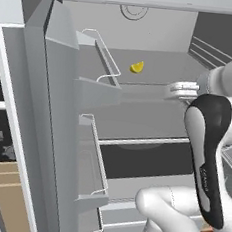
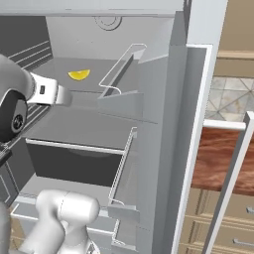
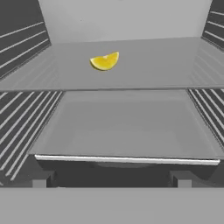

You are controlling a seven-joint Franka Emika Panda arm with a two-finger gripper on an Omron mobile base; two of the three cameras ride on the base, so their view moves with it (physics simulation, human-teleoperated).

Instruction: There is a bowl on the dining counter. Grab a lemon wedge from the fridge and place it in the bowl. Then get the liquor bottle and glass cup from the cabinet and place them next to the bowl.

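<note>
Lemon wedge, small and yellow [image 3: 105, 61], lying loose on the upper grey fridge shelf [image 3: 157, 65], left of centre and toward the back wall as seen along the hand; also visible on that shelf from both base cameras, untouched and well apart from the robot

Below it a second, lower grey shelf [image 3: 122, 127] with a pale front rail, ribbed dark side walls either side

Fridge doors swung wide, grey door bins with wire rails [image 1: 101, 54] standing bare to the side

White two-finger gripper [image 1: 183, 90] reaching in at the mouth of the fridge, level with the upper shelf, jaws spread wide and holding nothing, short of the wedge

Progress, judged from this: early. Fridge opened, arm lined up, wedge not yet grasped. Left to do: close in over the wedge, pinch it, carry it to the bowl on the dining counter, then fetch bottle and glass from the cabinet and set both beside the bowl
</note>
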